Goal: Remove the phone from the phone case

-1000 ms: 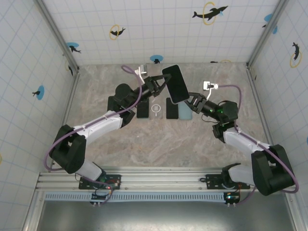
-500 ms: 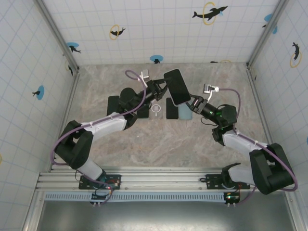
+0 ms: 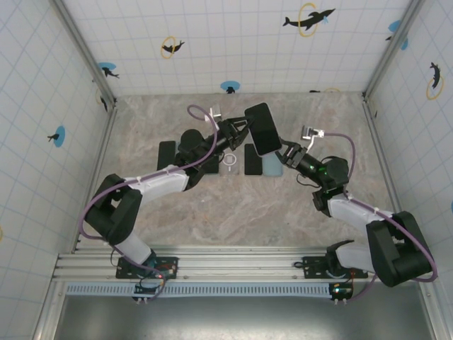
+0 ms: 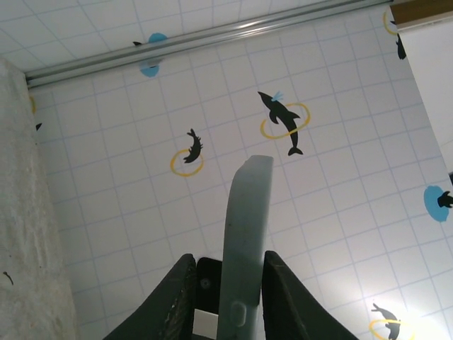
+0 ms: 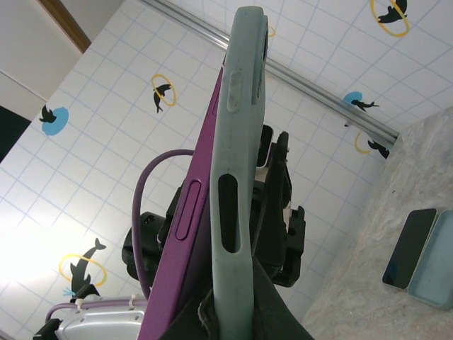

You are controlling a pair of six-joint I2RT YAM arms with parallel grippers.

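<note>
A phone in a pale grey-green case [image 3: 260, 129] is held up above the table between both arms. My left gripper [image 3: 243, 128] is opening around its left edge and my right gripper [image 3: 282, 149] grips its lower right end. In the left wrist view the case's edge [image 4: 245, 234] stands upright inside my left gripper [image 4: 226, 261], pressed against the right finger. In the right wrist view the case [image 5: 237, 163] sits in my right gripper [image 5: 237, 308], and the purple phone [image 5: 191, 212] leans out of the case on its left side.
Flat on the marble table [image 3: 233, 205] lie a black phone [image 3: 166, 151], a dark phone [image 3: 210, 165], a white ring [image 3: 230, 159], another dark phone [image 3: 252, 160] and a pale blue case [image 3: 271, 165]. Tiled walls close in three sides.
The left arm has swung a little to the right and the held phone has shifted slightly right with it. Only the right gripper keeps its hold; the left is opening.
</note>
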